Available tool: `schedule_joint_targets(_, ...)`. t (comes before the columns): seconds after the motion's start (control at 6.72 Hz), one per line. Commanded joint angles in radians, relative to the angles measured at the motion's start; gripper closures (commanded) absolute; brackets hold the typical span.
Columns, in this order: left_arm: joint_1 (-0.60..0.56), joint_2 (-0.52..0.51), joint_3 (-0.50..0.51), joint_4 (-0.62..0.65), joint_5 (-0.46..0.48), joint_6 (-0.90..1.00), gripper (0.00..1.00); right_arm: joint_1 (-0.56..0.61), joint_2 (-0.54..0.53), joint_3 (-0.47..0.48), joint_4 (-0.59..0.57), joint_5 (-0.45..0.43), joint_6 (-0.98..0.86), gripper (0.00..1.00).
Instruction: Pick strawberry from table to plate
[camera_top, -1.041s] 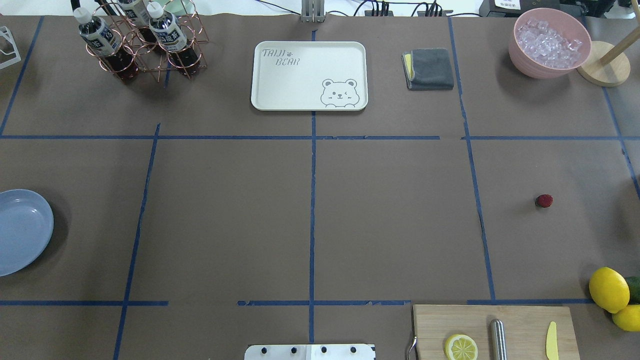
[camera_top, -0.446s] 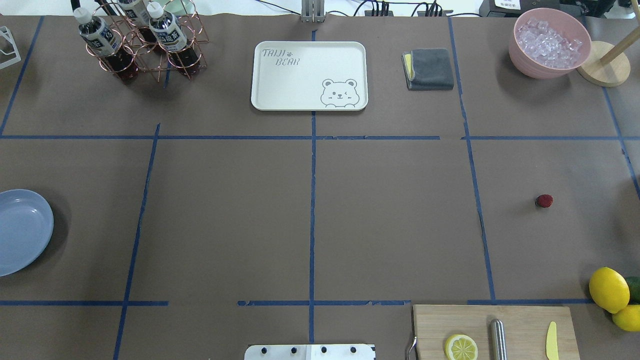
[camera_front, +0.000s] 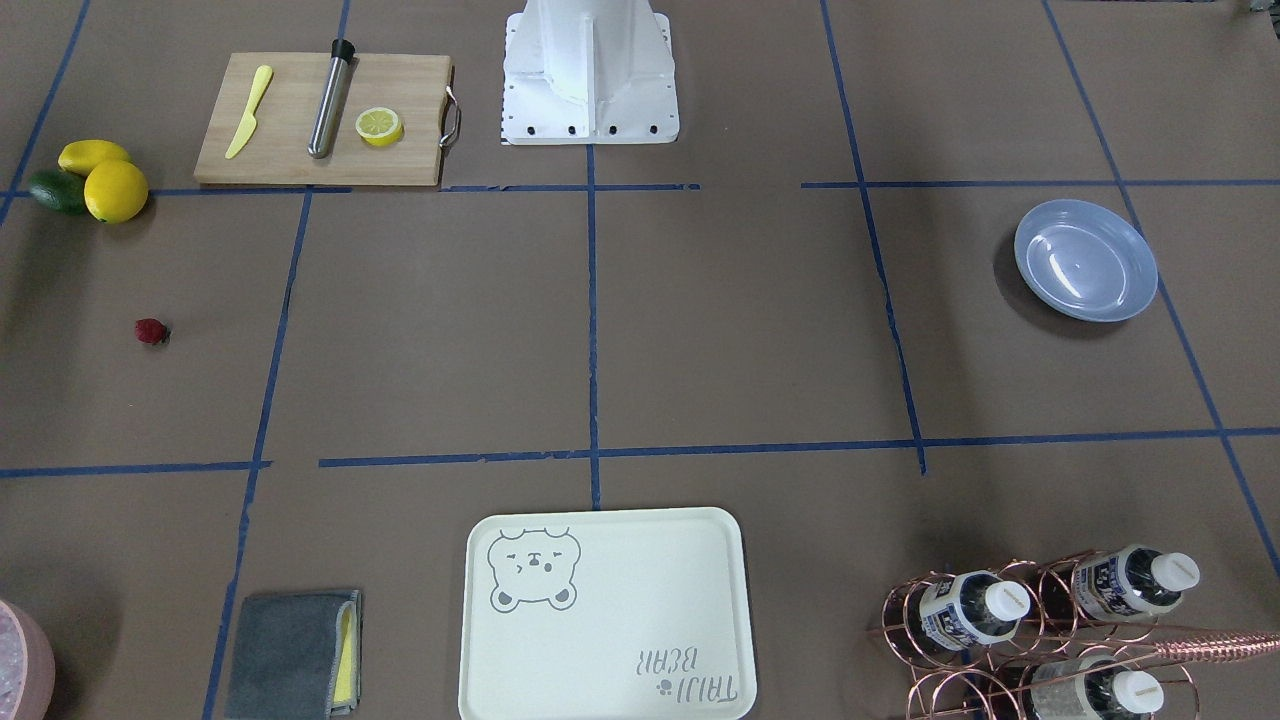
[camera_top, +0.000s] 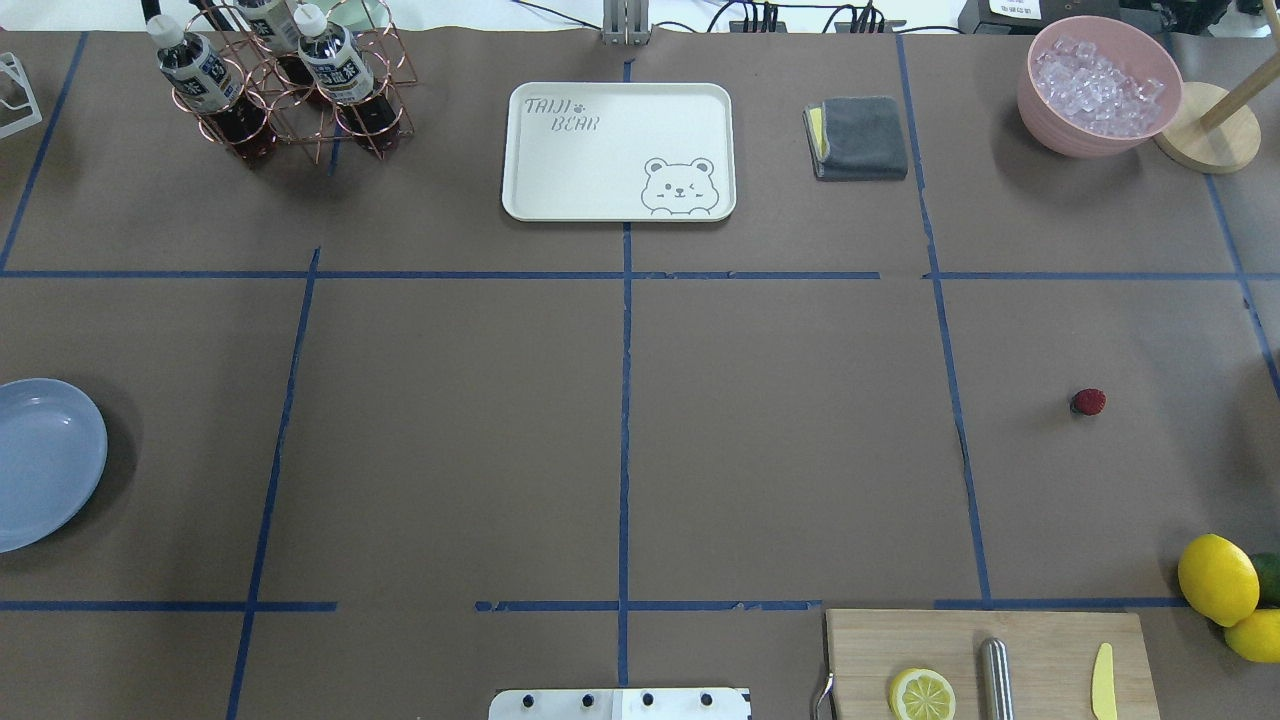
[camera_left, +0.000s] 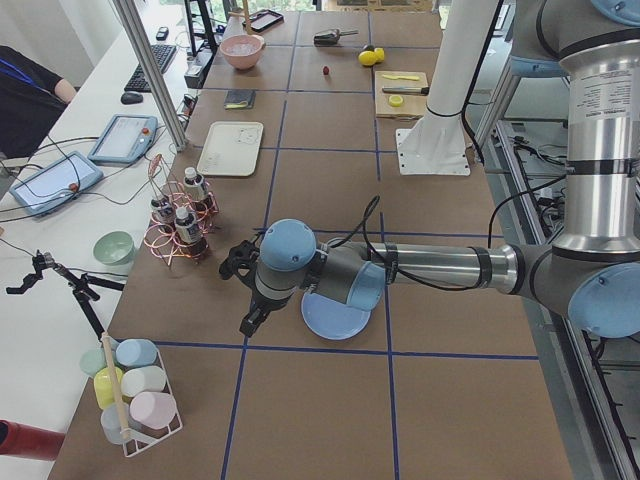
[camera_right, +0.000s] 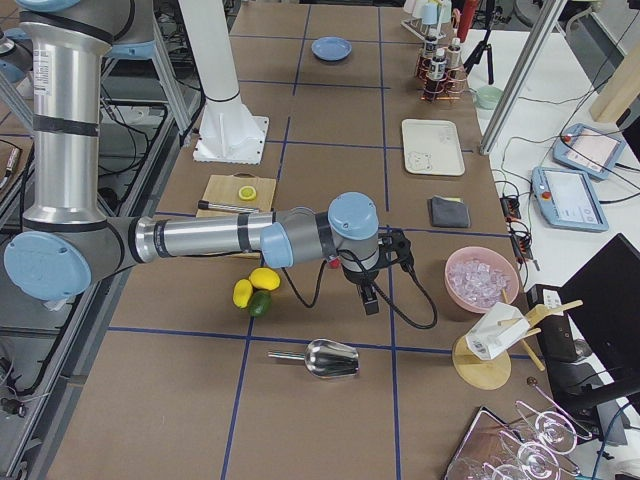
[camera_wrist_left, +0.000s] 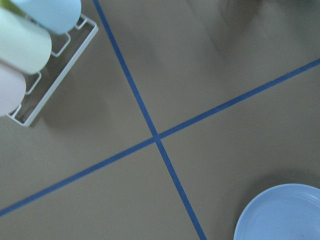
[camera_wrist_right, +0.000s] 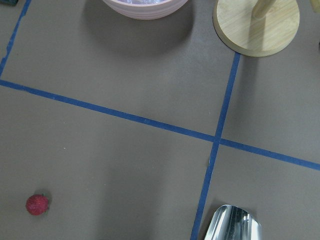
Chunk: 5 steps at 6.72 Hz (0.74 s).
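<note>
Well, from the front-facing camera I see the strawberry (camera_front: 151, 331) lying on the brown surface (camera_front: 700, 330), not far from the lemons (camera_front: 115, 190). The blue plate (camera_front: 1086, 260) sits well apart on the opposite side, and both pincers are outside this frame. Overhead, the berry is at the right and the plate is cut off by the left edge.

From the left end, my left pincer (camera_left: 247, 326) hangs just beside the plate, which the wrist partly covers. The berry is a tiny red speck at the far end. I cannot tell whether the fingers are apart or together.

From the right end, the right pincer (camera_right: 371, 304) points down near the pink ice bowl (camera_right: 482, 280). Its state I cannot tell either, and I cannot make out the berry.

My left wrist camera catches only part of the plate, bottom right. My right wrist camera has the berry at lower left on bare paper.
</note>
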Motion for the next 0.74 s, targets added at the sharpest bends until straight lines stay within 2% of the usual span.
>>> schedule_joint_targets(0.0, 0.002, -0.031, 0.034, -0.17, -0.003, -0.01, 0.0, 0.0, 0.003, -0.017, 0.006, 0.009, 0.01, 0.0)
schedule_joint_targets(0.3, 0.044, -0.027, 0.083, -0.237, -0.087, -0.093, 0.0, 0.0, 0.001, -0.025, 0.006, 0.012, 0.01, 0.0)
schedule_joint_targets(0.45, 0.087, 0.011, 0.108, -0.364, -0.092, -0.105, 0.0, 0.0, 0.003, -0.022, 0.006, 0.025, 0.01, 0.0)
schedule_joint_targets(0.6, 0.121, 0.029, 0.149, -0.365, -0.091, -0.108, 0.0, 0.0, 0.009, -0.028, 0.006, 0.026, 0.01, 0.0)
